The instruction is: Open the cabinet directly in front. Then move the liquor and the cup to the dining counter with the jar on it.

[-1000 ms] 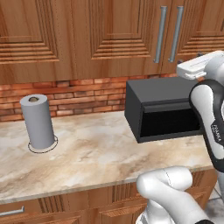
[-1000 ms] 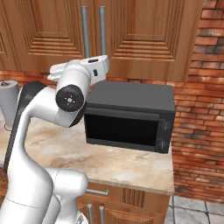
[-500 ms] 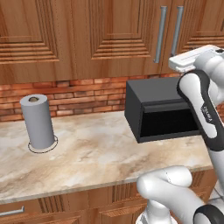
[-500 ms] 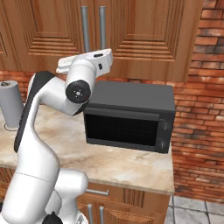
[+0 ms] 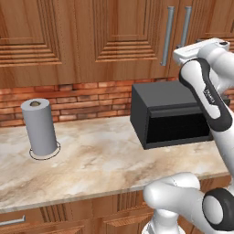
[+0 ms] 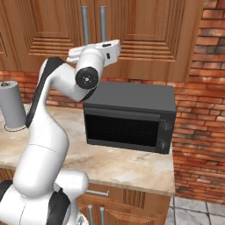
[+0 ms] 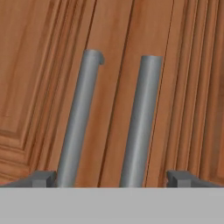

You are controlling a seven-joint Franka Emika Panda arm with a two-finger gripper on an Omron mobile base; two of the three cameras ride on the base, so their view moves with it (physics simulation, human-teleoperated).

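Because I want a handle, my two-finger gripper is spread wide and empty, pointed at the brown wooden wall cabinet — its two long silver bar handles sit between my fingertips.

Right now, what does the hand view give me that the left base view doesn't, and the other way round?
Hand view alone: the open gripper, its dark fingertips spread wide with both silver bar handles between them, close ahead.

Left base view alone: the marble worktop with the grey paper-towel roll and the black microwave, plus the white arm raised toward the doors.

Both: the brown wall cabinet, doors closed, and its pair of vertical handles.
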